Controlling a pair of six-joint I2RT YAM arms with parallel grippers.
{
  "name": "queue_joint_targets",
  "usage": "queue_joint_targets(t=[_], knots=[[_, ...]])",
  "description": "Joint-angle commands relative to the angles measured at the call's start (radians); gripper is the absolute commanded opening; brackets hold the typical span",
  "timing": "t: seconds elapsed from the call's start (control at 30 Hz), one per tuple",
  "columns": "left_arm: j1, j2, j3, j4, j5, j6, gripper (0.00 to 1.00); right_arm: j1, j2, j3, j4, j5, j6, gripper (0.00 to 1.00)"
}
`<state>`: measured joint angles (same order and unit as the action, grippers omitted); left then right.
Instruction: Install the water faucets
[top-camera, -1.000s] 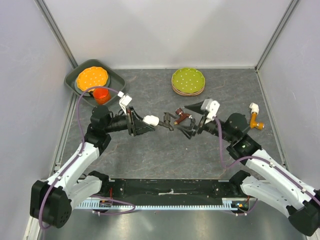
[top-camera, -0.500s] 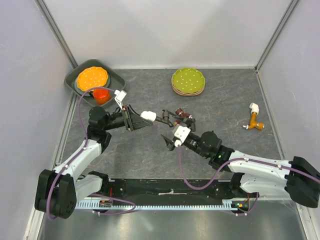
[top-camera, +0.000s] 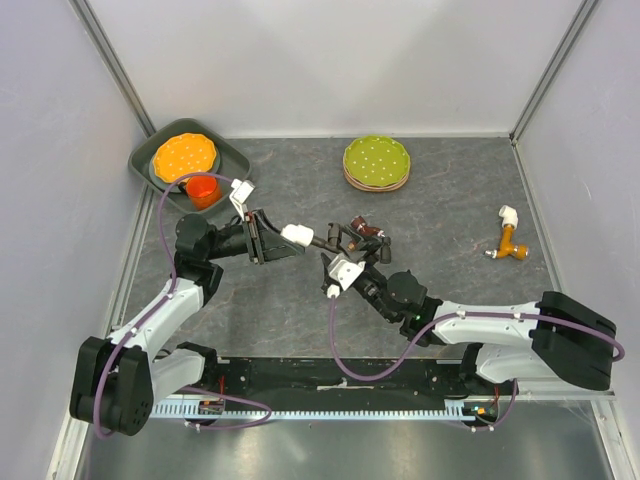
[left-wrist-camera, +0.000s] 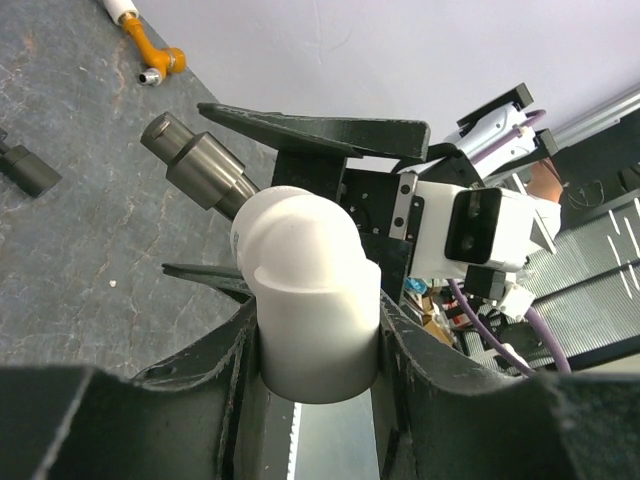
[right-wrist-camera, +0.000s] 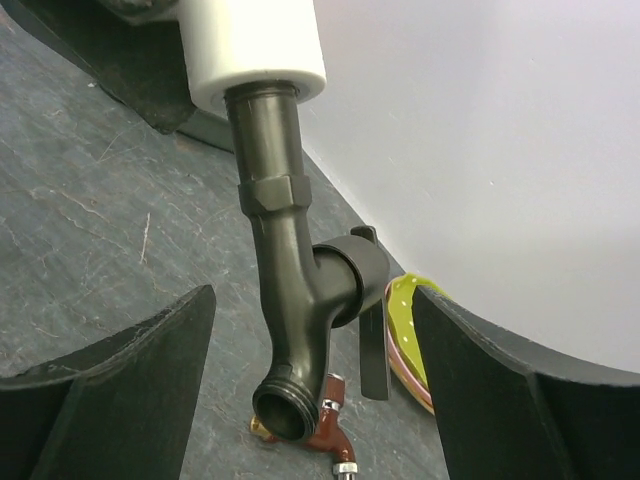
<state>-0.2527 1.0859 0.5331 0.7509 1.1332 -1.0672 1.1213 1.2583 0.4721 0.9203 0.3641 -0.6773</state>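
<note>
Top view: over the middle of the bench (top-camera: 270, 310), well clear of every edge, the left gripper (top-camera: 284, 242) holds the white elbow fitting (top-camera: 298, 236), with the dark grey tap (top-camera: 333, 238) plugged into it. Bare surface lies toward the near edge. The right gripper (top-camera: 344, 258) sits just beside the dark grey tap, and the reddish-brown tap (top-camera: 368, 232) lies close behind.

Left wrist: the jaws are clamped on the white elbow fitting.

Right wrist: the fingers (right-wrist-camera: 110, 370) are spread wide on either side of the dark grey tap, touching nothing.

Lab test enclosure: white panel walls (top-camera: 330, 60).
</note>
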Motion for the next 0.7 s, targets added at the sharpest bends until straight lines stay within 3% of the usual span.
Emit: queue_joint_targets(t=[0.0, 0.07, 0.23, 0.27, 0.47, 0.57, 0.67], knots=[[0.004, -0.011, 0.015, 0.11, 0.042, -0.054, 0.02, 0.008, 0.019, 0.046, 0.094, 0.032, -0.034, 0.84], [0.004, -0.004, 0.016, 0.114, 0.049, -0.06, 0.02, 0.006, 0.016, 0.059, 0.083, 0.013, -0.03, 0.81], [0.004, -0.004, 0.018, 0.123, 0.065, -0.057, 0.02, 0.008, -0.022, 0.105, -0.047, -0.053, 0.024, 0.58], [0.003, -0.006, 0.018, 0.123, 0.068, -0.053, 0.02, 0.006, -0.031, 0.109, -0.066, -0.079, 0.05, 0.48], [0.003, -0.024, 0.022, 0.116, 0.083, -0.01, 0.02, 0.0, -0.131, 0.163, -0.282, -0.157, 0.171, 0.1], [0.003, -0.041, 0.028, 0.079, 0.091, 0.039, 0.02, -0.021, -0.178, 0.207, -0.412, -0.255, 0.225, 0.01], [0.003, -0.064, 0.036, 0.028, 0.092, 0.101, 0.02, -0.081, -0.214, 0.253, -0.518, -0.413, 0.332, 0.0]])
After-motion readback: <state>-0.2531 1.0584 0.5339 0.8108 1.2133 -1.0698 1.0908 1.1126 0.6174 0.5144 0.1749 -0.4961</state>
